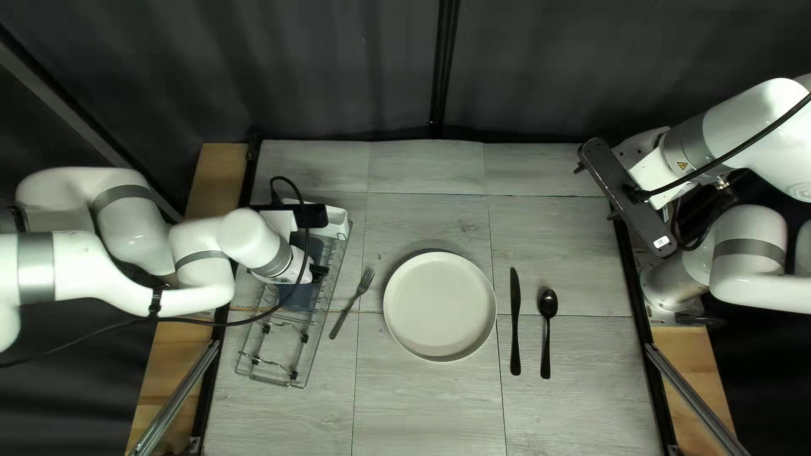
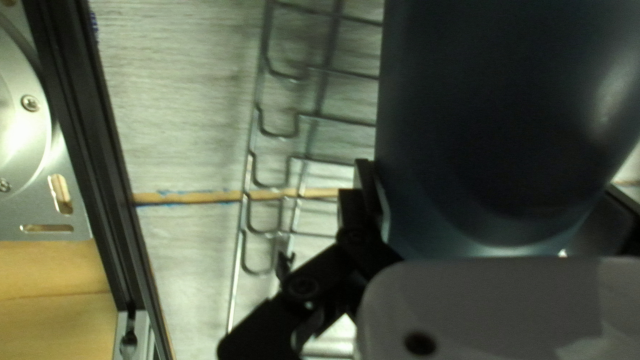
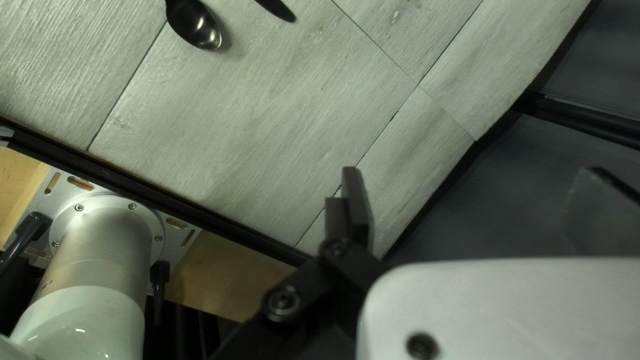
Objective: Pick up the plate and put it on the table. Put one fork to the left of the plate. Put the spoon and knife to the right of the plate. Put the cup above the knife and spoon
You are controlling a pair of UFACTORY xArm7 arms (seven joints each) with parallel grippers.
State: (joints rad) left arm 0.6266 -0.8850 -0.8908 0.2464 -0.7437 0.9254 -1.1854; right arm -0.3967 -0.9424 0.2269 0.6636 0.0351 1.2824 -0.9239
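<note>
The pale plate (image 1: pixel 439 306) lies mid-table, the fork (image 1: pixel 351 304) to its left, the knife (image 1: pixel 515 321) and spoon (image 1: pixel 547 333) to its right. My left gripper (image 1: pixel 318 269) is over the wire rack, by the dark blue cup (image 1: pixel 296 295). In the left wrist view the gripper (image 2: pixel 490 177) has a finger at each side of the cup (image 2: pixel 493 120) and is shut on it. High at the right, my right gripper (image 1: pixel 627 198) is mostly hidden by its mount; in its wrist view the gripper (image 3: pixel 470 177) stands open and empty, the spoon (image 3: pixel 195 25) beyond.
The wire rack (image 1: pixel 314 359) stands along the table's left side, with a white holder (image 1: pixel 338 221) at its far end. A black cable (image 1: pixel 283 308) hangs across the rack. A dark curtain (image 1: pixel 338 67) hangs behind the far edge.
</note>
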